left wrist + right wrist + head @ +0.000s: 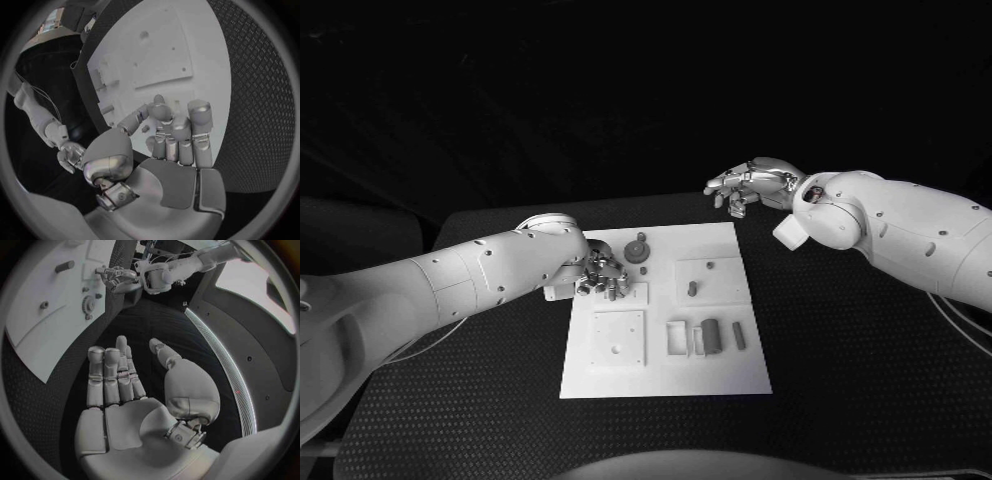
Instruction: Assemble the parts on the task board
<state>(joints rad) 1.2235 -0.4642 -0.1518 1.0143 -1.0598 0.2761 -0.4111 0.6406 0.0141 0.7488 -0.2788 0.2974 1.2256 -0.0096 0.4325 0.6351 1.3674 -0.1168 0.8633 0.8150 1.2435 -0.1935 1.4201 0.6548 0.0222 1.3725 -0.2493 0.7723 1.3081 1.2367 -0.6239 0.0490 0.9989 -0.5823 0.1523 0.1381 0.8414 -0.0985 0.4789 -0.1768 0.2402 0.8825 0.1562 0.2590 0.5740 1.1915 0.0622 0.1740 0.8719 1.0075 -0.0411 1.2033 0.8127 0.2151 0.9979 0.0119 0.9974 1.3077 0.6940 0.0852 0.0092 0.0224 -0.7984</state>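
The left hand (600, 272) hovered over the task board's (733, 375) left edge, fingers loosely curled, its hold unclear; the right hand (754, 186), spread and empty, hung beyond the far right corner.

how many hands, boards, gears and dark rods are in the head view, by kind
hands: 2 (left hand, right hand)
board: 1
gear: 1
dark rods: 3 (short rod, thick rod, thin rod)
total: 7
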